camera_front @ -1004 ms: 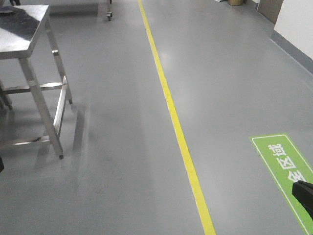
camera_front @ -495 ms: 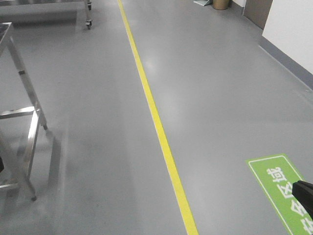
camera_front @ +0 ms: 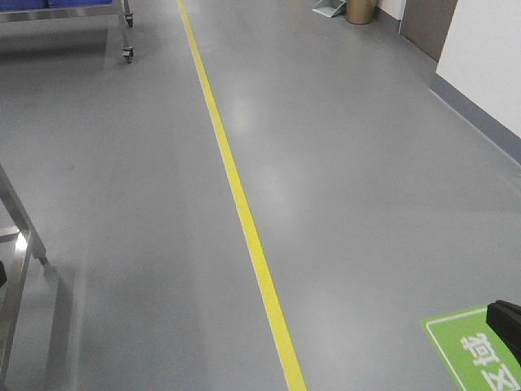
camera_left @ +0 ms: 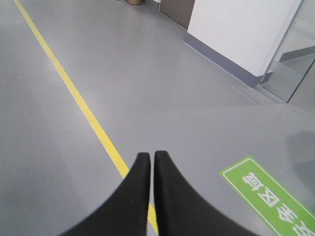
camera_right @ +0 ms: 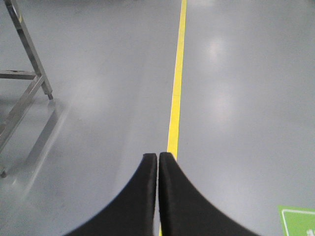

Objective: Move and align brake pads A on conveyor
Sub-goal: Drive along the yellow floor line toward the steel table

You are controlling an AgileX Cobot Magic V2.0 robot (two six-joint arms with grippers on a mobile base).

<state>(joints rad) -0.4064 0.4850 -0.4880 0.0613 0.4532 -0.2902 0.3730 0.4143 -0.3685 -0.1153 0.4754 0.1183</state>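
Note:
No brake pads and no conveyor show in any view. My left gripper is shut and empty, its black fingers held over the grey floor beside a yellow floor line. My right gripper is shut and empty too, over the same line. In the front view only black parts of both arms show, at the lower right edge and at the left edge.
A yellow line runs up the grey floor. A steel table leg stands at the left edge, also in the right wrist view. A wheeled cart is far back left. A green floor sign lies lower right. A white wall stands right.
The whole view has shifted: the steel table has slid left and mostly out of frame, the green sign has dropped toward the bottom edge, and the far cart and bin have come further into view.

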